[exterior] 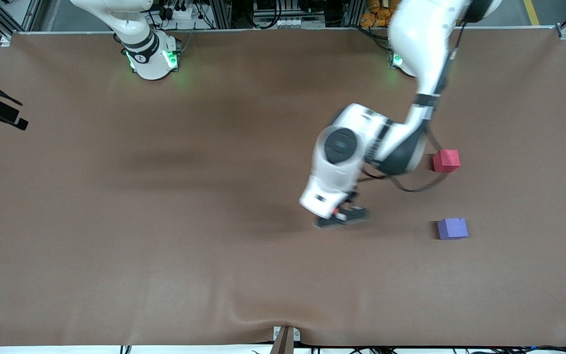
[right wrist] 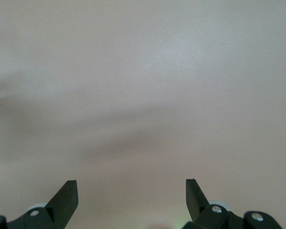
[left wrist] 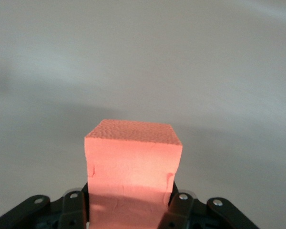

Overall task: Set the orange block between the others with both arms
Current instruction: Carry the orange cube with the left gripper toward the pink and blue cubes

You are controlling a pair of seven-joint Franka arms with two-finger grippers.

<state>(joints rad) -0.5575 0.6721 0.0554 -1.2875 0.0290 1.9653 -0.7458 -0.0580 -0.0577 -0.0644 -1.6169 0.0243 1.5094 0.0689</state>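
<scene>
Count's easy: three foam cubes, one orange [left wrist: 133, 157], one red-pink [exterior: 446, 161], one purple-blue [exterior: 452, 228]. Two white arms, left [exterior: 396, 142] and right [exterior: 135, 34]. One table [exterior: 116, 221].

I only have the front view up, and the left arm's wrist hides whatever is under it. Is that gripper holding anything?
Observer: Yes. In the left wrist view the left gripper is shut on the small matte orange foam cube, its fingers pressed against two facing sides.
Operator: Is the cube sitting square in the grip?
Observer: It looks square, with its dimpled end face pointing away from the wrist camera.
Operator: And the right gripper? It is at the left edge of my picture.
Observer: The right wrist view shows the right gripper open, with only bare brown table cover between its fingers.
</scene>
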